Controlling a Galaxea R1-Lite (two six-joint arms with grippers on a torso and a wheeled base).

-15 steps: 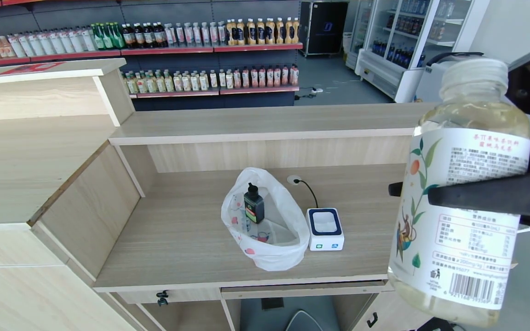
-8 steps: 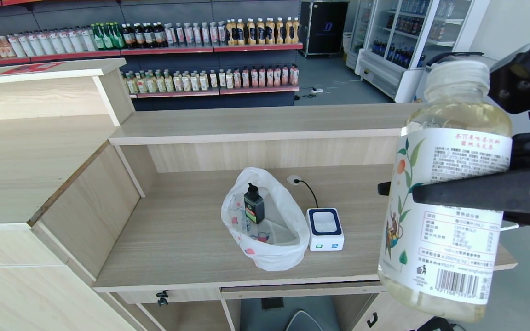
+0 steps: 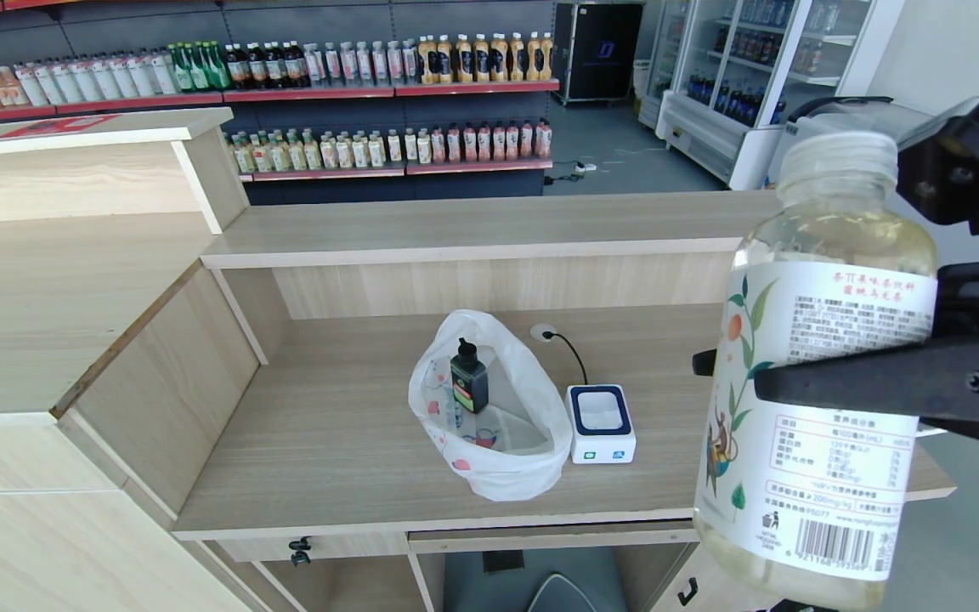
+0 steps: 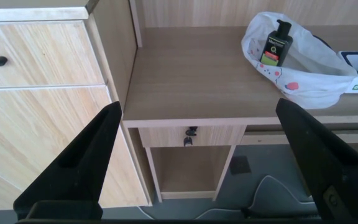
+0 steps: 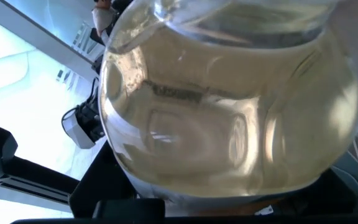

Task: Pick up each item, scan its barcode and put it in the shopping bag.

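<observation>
My right gripper (image 3: pixel 872 387) is shut on a clear bottle of pale yellow tea (image 3: pixel 821 374) with a white label, held upright high at the right, close to the head camera. The bottle's rounded shoulder (image 5: pixel 229 106) sits right before the right wrist camera. On the desk a white shopping bag (image 3: pixel 489 408) stands open with a small dark bottle (image 3: pixel 469 376) inside. A white and blue barcode scanner (image 3: pixel 600 422) lies just right of the bag. My left gripper (image 4: pixel 201 165) hangs open, high off the desk's front left, with nothing between its fingers.
The wooden desk (image 3: pixel 345 450) has a raised back ledge (image 3: pixel 489 229) and a taller cabinet (image 3: pixel 48 297) on the left. A cable (image 3: pixel 570 348) runs from the scanner to a hole in the desk. Drink shelves and fridges stand in the room behind.
My right gripper has carried the tea bottle slightly left and a little lower. The bag, the scanner and the dark bottle have stayed put.
</observation>
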